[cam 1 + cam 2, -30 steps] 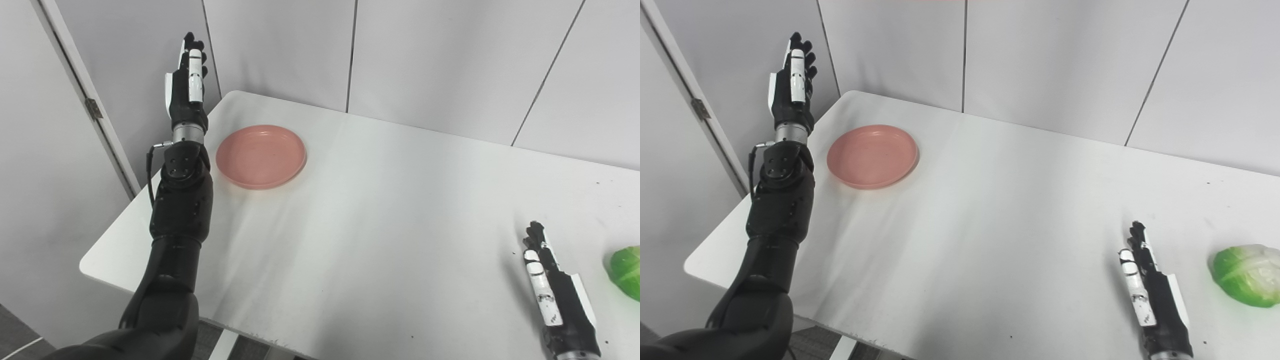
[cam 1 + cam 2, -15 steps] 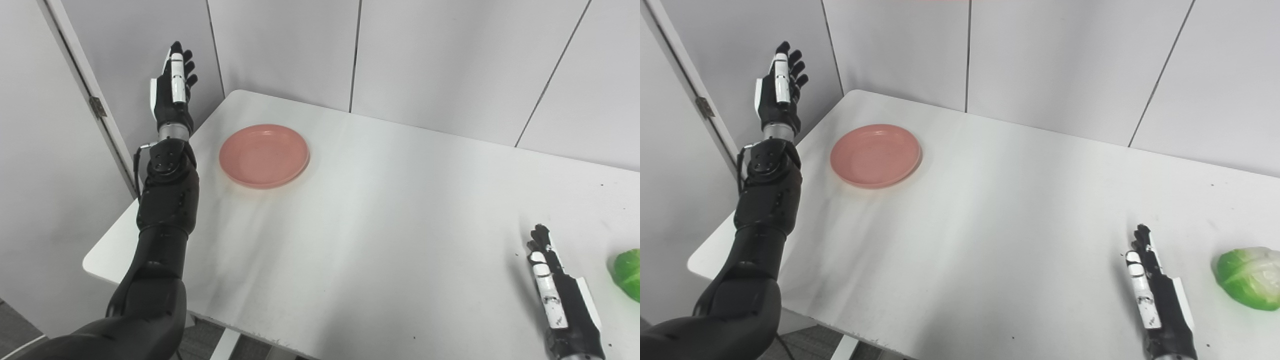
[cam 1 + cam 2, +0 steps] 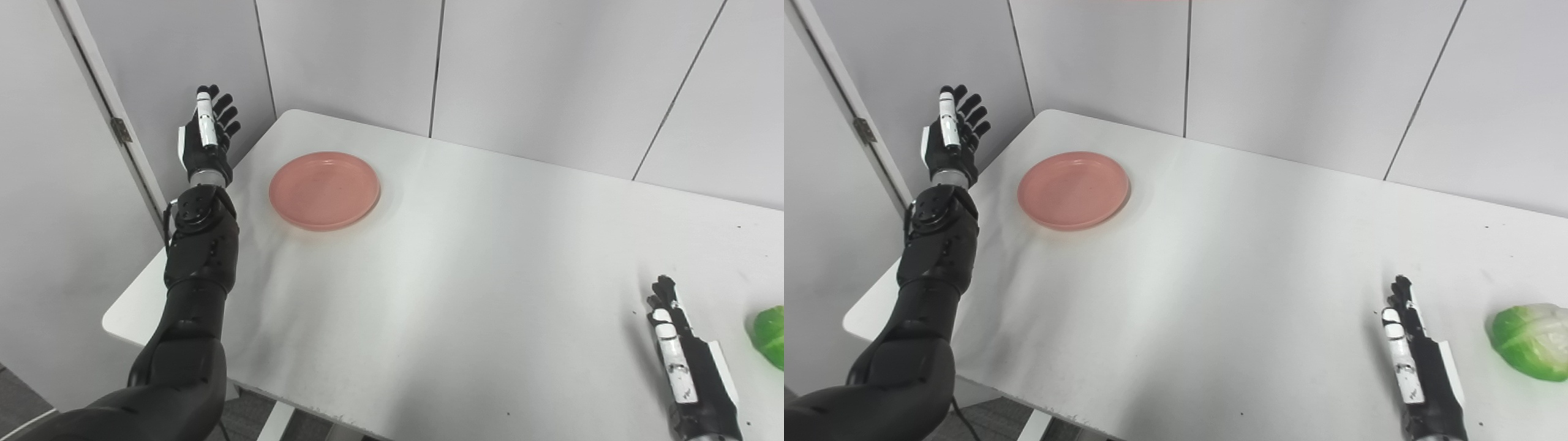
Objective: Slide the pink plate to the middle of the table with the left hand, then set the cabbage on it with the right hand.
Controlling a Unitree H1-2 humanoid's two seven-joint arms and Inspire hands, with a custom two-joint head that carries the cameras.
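Since a second ago my left hand [image 3: 205,144] has dropped lower and drifted left, off the desk's [image 3: 465,275] left edge. It is raised upright, fingers spread, holding nothing, with the pink plate [image 3: 324,190] lying apart to its right, near the desk's far left corner. My right hand [image 3: 1418,370] lies flat, fingers straight together, empty, the cabbage [image 3: 1528,342] just to its right.

Bare lab or test room, plain white rectangular table [image 3: 465,294] with rounded corners pushed against pale grey wall panels [image 3: 539,73] split by dark vertical seams, grey hinged door [image 3: 55,184] beyond the table's left edge
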